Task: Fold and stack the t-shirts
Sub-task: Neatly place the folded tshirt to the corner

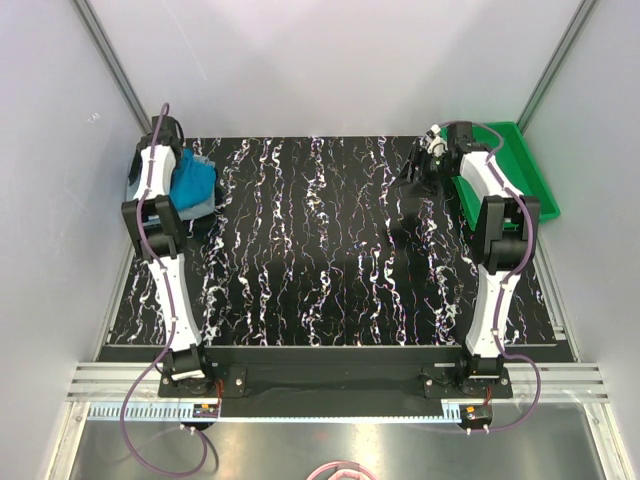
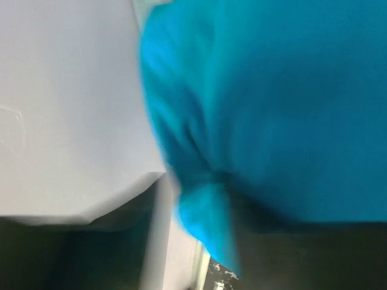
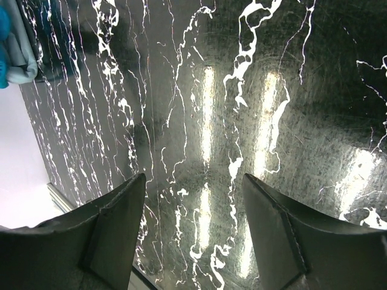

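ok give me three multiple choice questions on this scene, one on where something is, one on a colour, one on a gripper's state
1. Where does the bright teal-blue cloth t-shirt lie?
A) at the far left of the black marbled table
B) in the tray
C) at the table's middle

2. What colour is the plastic tray at the far right?
A) red
B) green
C) yellow

3. How is the right gripper?
A) shut on a shirt
B) shut on the tray
C) open and empty

Answers:
1 A, the top view shows it bunched at the far left edge.
2 B, its rim shows bright green in the top view.
3 C, the right wrist view shows only bare table in the wide gap.
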`<state>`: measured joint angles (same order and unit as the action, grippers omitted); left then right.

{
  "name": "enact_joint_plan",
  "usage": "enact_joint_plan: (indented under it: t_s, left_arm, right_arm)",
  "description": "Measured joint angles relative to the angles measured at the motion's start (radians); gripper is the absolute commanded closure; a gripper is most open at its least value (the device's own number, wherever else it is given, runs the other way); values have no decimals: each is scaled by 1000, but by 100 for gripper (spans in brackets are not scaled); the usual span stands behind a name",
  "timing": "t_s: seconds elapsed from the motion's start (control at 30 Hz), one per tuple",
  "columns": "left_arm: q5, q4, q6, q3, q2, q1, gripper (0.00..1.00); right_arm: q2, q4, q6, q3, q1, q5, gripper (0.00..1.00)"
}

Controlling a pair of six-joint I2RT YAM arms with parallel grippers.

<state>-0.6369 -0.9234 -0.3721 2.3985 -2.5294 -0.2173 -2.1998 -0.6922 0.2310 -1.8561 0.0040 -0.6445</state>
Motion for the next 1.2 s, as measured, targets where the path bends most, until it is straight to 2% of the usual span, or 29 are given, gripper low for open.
enact_joint_plan:
  t_s: [0.07,0.1,0.2,0.33,0.47,0.6,0.7,0.77,0.93,1.2]
  left_arm:
    - [-39,13,-3,-4,-8,4,7]
    - [-54,16,-4,-4,-8,5,4]
    - [-85,25,11,-4,5,15,1]
    - [-82,21,50,-4,63,85,1]
    - [18,-8,112,-11,194,257,1]
    - [157,-11,186,-9,322,497,1]
    - [270,-26,240,-3,353,608,1]
    - [341,-39,270,-3,353,617,1]
    - [493,-80,328,-3,352,547,1]
    - [532,-87,351,-3,354,522,1]
  right_arm:
    - [4,0,-2,4,0,2,26]
    - [7,0,-3,5,0,8,26]
    - [19,0,-15,5,0,29,23]
    - [62,-2,-43,5,0,77,14]
    - [132,-2,-71,5,0,173,0]
    - [201,4,-88,12,0,307,0]
    - [255,17,-84,49,0,396,0]
    - [284,22,-76,80,0,437,0]
    - [317,30,-37,142,0,534,0]
    - [334,41,-18,153,0,621,0]
